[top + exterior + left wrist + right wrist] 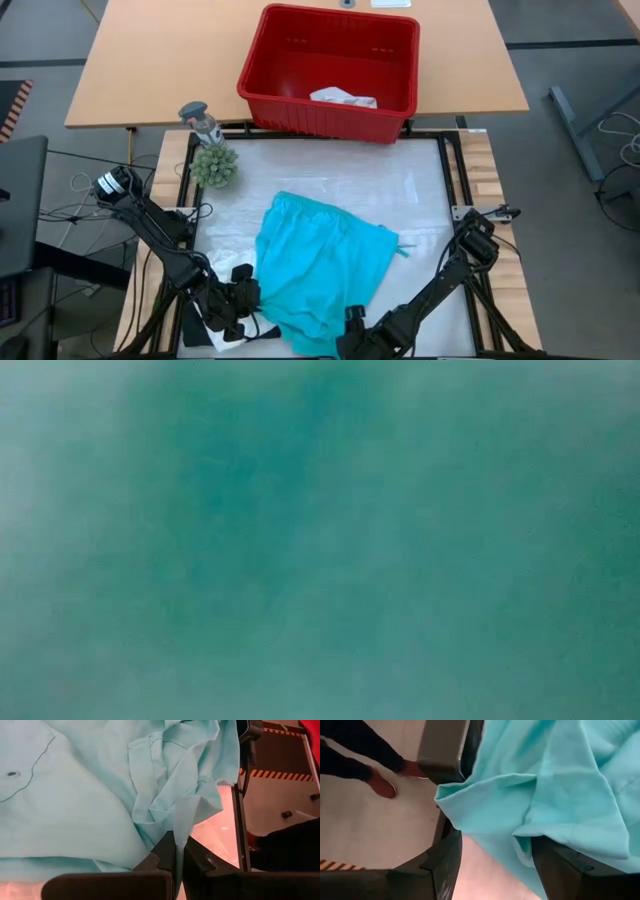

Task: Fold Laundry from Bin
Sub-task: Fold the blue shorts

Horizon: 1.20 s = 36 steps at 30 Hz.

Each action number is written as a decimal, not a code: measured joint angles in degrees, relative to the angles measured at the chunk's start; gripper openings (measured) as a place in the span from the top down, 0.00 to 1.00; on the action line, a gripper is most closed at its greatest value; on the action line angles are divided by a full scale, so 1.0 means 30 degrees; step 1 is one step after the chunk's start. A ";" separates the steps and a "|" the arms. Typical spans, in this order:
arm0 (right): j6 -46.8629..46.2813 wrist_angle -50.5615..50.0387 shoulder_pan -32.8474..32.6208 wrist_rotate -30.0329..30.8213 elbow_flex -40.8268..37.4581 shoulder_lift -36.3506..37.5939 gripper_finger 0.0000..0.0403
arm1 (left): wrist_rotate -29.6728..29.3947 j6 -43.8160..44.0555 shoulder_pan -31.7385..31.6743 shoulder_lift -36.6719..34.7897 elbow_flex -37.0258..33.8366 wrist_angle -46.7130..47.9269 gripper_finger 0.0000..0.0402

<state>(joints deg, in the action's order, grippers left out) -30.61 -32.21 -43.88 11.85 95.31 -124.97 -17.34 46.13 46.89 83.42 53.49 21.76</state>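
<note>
A teal garment [320,260] lies spread and wrinkled on the white mat [420,190], and its near edge reaches the table's near edge. My left gripper [243,300] is at the garment's near left edge, shut on it. My right gripper [352,318] is open at the garment's near right edge, with a hem corner [485,800] between its fingers. The low view shows only blurred teal cloth [320,540]. At the far side stands the red bin [262,100], with white laundry [343,97] on its floor. My left gripper pinches a bunched fold of the teal garment [176,827] between its two shut fingers [162,850], slanting down from the far left. Creases fan out from the pinch, and the rest of the cloth lies on the mat. My right gripper's open fingers [560,865] stand on either side of the garment's near edge; I cannot tell whether they touch the cloth.
A small green plant [213,165] stands at the mat's far left corner, with a grey object [200,115] behind it. The black frame rails [455,170] border the mat. A person's shoes [380,782] show on the floor beyond the near edge.
</note>
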 joint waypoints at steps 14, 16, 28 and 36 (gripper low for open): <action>0.0755 0.1369 0.0000 -0.0502 0.0009 -0.0196 0.35 | -0.0007 0.0007 0.0000 0.0007 0.0000 0.0357 1.00; 0.0726 0.2324 -0.0102 -0.0635 0.0028 -0.0583 0.35 | -0.0007 0.0007 0.0000 0.0007 0.0000 0.0364 1.00; -0.2758 -0.0169 0.0404 -0.1374 0.0459 -0.1377 0.50 | -0.0517 0.0219 -0.0071 0.0007 0.0000 0.0422 1.00; -0.4194 -0.0363 0.0692 -0.1294 0.0641 -0.1334 0.95 | -0.0176 0.0502 -0.0182 0.0007 0.0000 0.0248 1.00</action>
<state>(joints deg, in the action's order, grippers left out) -43.19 -33.30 -41.80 7.97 97.23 -128.97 -17.87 47.64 46.35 83.44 53.49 22.50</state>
